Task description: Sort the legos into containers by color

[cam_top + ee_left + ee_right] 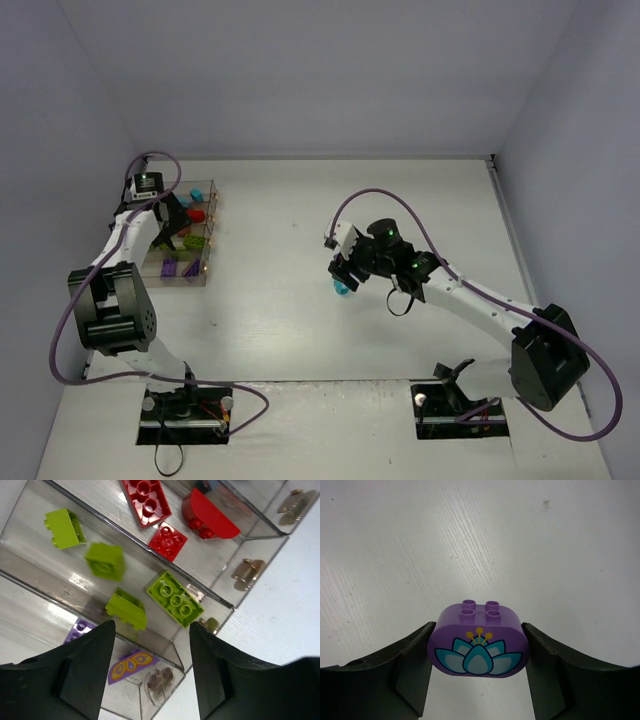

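Overhead barely visible, purple lego (343,288) sits clamped in right tool (479,641); left tool (152,635) gapes.

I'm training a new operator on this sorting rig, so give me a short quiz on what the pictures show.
1. True or false: the right gripper holds a purple brick with a flower printed on its side.
2. In the left wrist view, how many lime green bricks lie in the green compartment of the bin?
3. How does the left gripper stand? A: open and empty. B: shut on a red brick. C: shut on a cyan brick.

Key: 1 true; 2 four; 3 A.
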`<state>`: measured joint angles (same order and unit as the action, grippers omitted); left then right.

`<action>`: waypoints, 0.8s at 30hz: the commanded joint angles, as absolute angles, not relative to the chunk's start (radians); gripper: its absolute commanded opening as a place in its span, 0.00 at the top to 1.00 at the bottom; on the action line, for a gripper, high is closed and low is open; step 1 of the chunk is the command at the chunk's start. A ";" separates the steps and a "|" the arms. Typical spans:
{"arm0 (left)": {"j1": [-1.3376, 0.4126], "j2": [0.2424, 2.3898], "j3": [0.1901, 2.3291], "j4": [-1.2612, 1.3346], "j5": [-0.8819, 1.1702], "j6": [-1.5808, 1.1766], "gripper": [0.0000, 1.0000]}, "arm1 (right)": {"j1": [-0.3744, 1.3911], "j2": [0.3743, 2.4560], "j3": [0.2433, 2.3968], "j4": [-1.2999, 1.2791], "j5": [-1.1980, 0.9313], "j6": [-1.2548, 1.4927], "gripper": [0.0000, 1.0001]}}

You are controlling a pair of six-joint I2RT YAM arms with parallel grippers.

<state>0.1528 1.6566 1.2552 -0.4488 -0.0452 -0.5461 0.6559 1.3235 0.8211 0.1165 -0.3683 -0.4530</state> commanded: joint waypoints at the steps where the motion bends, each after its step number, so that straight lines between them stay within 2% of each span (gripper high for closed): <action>1: 0.141 1.523 1.283 -0.456 0.053 -0.528 0.45 | 0.660 1.279 0.877 0.201 -0.431 -0.452 0.98; 5: 0.055 1.424 1.250 -0.419 0.272 -0.528 0.45 | 0.660 1.278 0.899 0.213 -0.482 -0.459 0.96; 11: -0.172 1.348 1.250 -0.380 0.601 -0.567 0.45 | 0.663 1.279 0.940 0.212 -0.535 -0.477 0.93; 18: -0.409 1.324 1.226 -0.333 0.690 -0.566 0.44 | 0.675 1.296 0.995 0.207 -0.577 -0.476 0.92; 24: -0.477 1.341 1.224 -0.288 0.724 -0.555 0.44 | 0.681 1.302 1.019 0.204 -0.600 -0.474 0.91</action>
<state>-0.4603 1.3651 1.1984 -0.3779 0.6762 -0.5610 0.6746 1.3193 0.9680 0.1390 -0.5587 -0.4706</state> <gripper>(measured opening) 0.555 0.609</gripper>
